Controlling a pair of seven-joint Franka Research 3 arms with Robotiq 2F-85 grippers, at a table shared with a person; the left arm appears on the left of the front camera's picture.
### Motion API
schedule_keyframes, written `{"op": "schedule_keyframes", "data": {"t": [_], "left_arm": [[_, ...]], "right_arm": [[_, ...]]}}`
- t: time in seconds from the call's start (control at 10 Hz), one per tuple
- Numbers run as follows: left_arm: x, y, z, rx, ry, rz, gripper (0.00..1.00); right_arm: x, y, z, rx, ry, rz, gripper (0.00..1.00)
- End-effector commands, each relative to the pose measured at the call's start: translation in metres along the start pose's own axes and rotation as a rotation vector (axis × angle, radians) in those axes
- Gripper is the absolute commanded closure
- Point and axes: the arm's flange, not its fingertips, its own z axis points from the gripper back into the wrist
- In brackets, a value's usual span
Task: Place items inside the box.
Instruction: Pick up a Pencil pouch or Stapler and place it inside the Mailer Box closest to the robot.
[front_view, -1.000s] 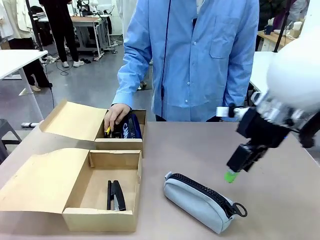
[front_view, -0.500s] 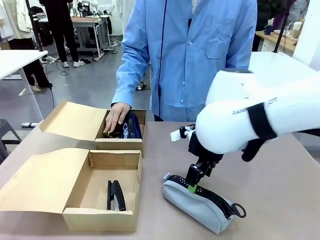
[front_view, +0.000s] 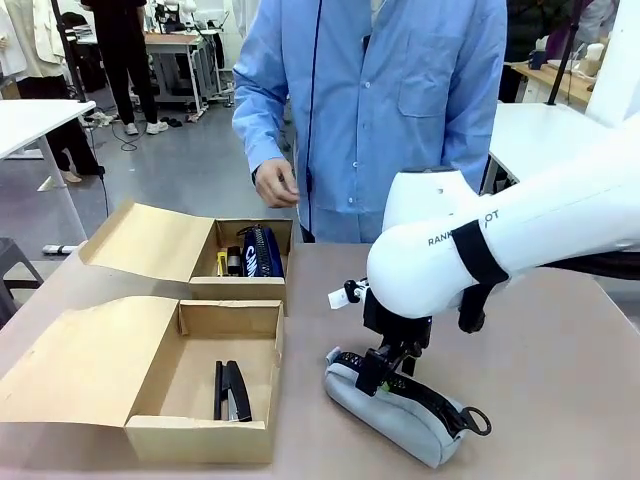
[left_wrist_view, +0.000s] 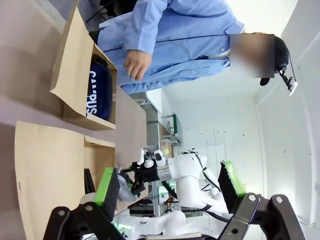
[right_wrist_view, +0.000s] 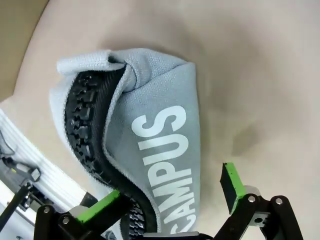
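**Right tool spread over grey pouch; boxes part-filled**

Front view: The right tool (front_view: 384, 380) is lowered onto the grey pouch (front_view: 400, 408), which lies on the bench (front_view: 560, 350) just right of the near box (front_view: 200, 440). Its fingers stand at the zip end, away from the ring pull (front_view: 480, 421). The near box is open and holds a black stapler (front_view: 237, 391) with a slim dark item beside it, too small to identify. The far box (front_view: 240, 288) is open and holds the navy pouch (front_view: 263, 251), with a yellow-black utility knife (front_view: 221, 263) at its left. The person's hand (front_view: 275, 184) is raised above the far box, touching nothing.

Left wrist view: The left tool (left_wrist_view: 169, 182) is spread wide with nothing between its pads, held high off the bench. The navy pouch (left_wrist_view: 99, 91) sits in the far box; the person's hand (left_wrist_view: 136, 64) is clear of it.

Right wrist view: The right tool (right_wrist_view: 165, 194) is spread and straddles the grey pouch (right_wrist_view: 160, 125). One pad is at the black zip (right_wrist_view: 85, 135); the other stands apart from the fabric, over bare bench. Not pinched.
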Motion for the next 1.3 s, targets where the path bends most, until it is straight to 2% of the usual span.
{"op": "schedule_keyframes", "data": {"t": [0.0,0.1,0.3,0.6,1.1,1.2], "left_arm": [[-0.002,0.000,0.000,-0.017,-0.002,-0.019,0.00],[-0.002,0.000,0.000,-0.017,-0.002,-0.019,0.00],[-0.002,0.000,0.000,-0.017,-0.002,-0.019,0.00],[-0.002,0.000,0.000,-0.017,-0.002,-0.019,0.00],[-0.002,0.000,0.000,-0.017,-0.002,-0.019,0.00],[-0.002,0.000,0.000,-0.017,-0.002,-0.019,0.00]], "right_arm": [[-0.008,0.002,0.019,0.009,-0.030,-0.007,0.00],[-0.014,0.005,0.027,0.088,-0.052,0.014,0.00],[-0.017,0.007,0.027,0.166,-0.065,0.015,0.00],[-0.013,0.015,0.018,0.149,-0.074,0.007,0.00],[-0.007,0.039,-0.003,0.176,0.033,0.093,0.00],[-0.006,0.036,-0.002,0.134,0.047,0.093,0.19]]}}
